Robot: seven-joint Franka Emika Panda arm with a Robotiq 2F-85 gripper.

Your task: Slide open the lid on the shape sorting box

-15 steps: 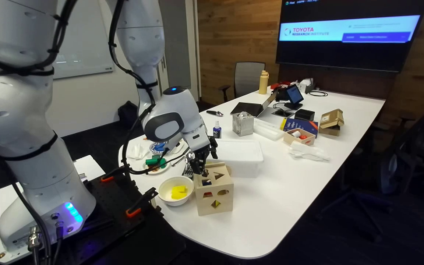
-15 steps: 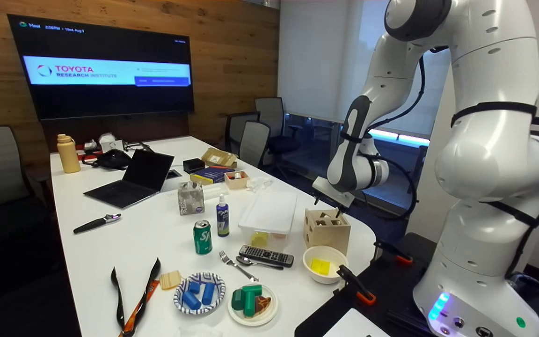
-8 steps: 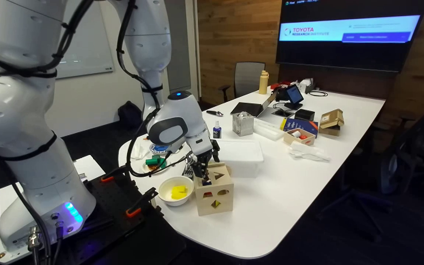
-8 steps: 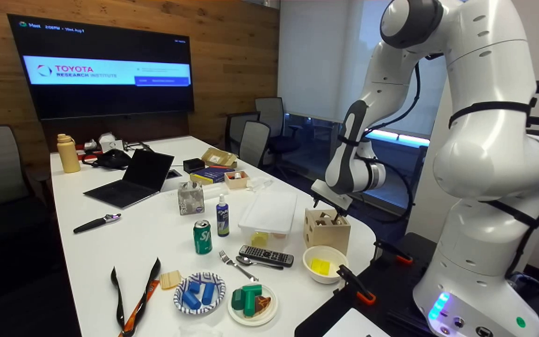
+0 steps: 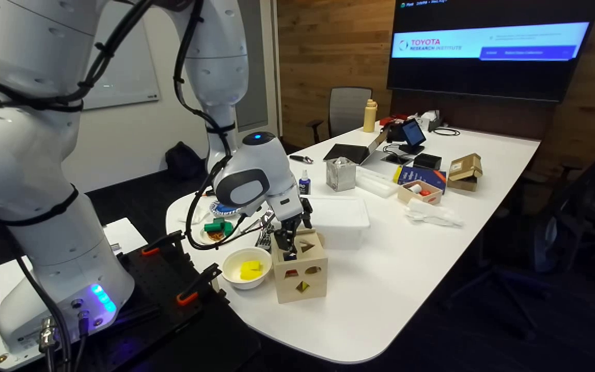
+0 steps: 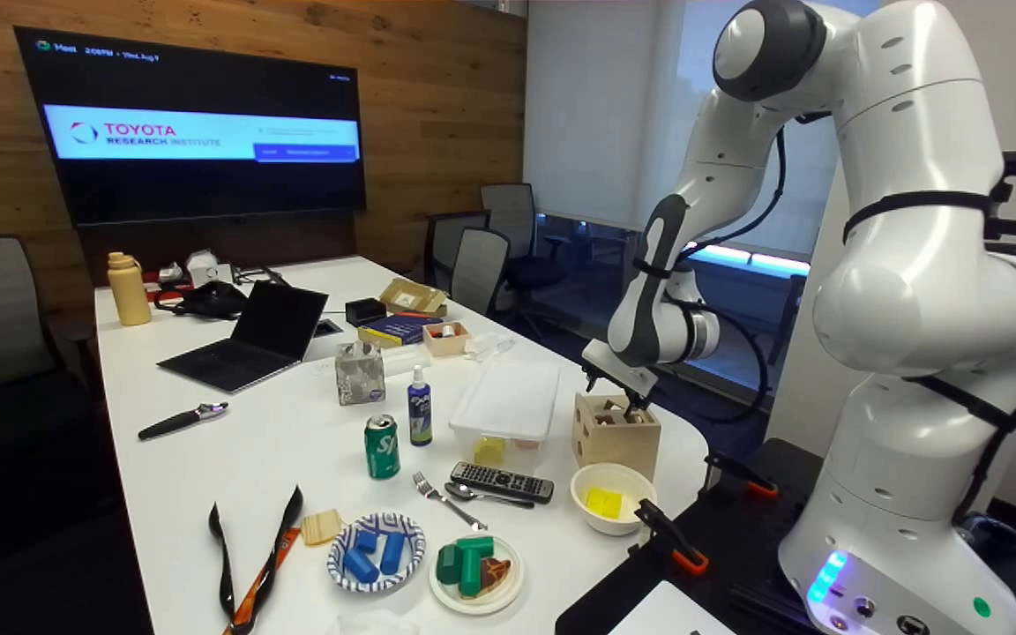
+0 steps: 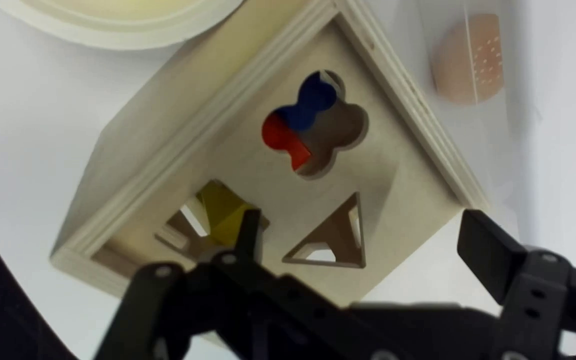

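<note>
The shape sorting box (image 5: 301, 295) is a pale wooden cube on the white table, also in an exterior view (image 6: 623, 451) and in the wrist view (image 7: 143, 135). Its lid (image 7: 263, 172) is the light wood top panel with clover, triangle and four-sided cut-outs, set between raised rims. Blue, red and yellow pieces show through the holes. My gripper (image 7: 363, 220) is open and empty above the lid, also in both exterior views (image 5: 298, 235) (image 6: 611, 397). One finger covers part of the hole showing yellow; whether its tip is inside is unclear. The other finger is out past the box's edge.
A white bowl (image 5: 229, 269) with yellow blocks stands close beside the box. A clear bin with a white lid (image 5: 336, 212) stands behind it. A remote (image 6: 504, 481), a spoon, a fork and plates of blocks (image 6: 508, 600) lie nearby.
My gripper has shifted a little across the lid and sunk slightly, bringing one fingertip close to a hole. The box and lid have not visibly moved.
</note>
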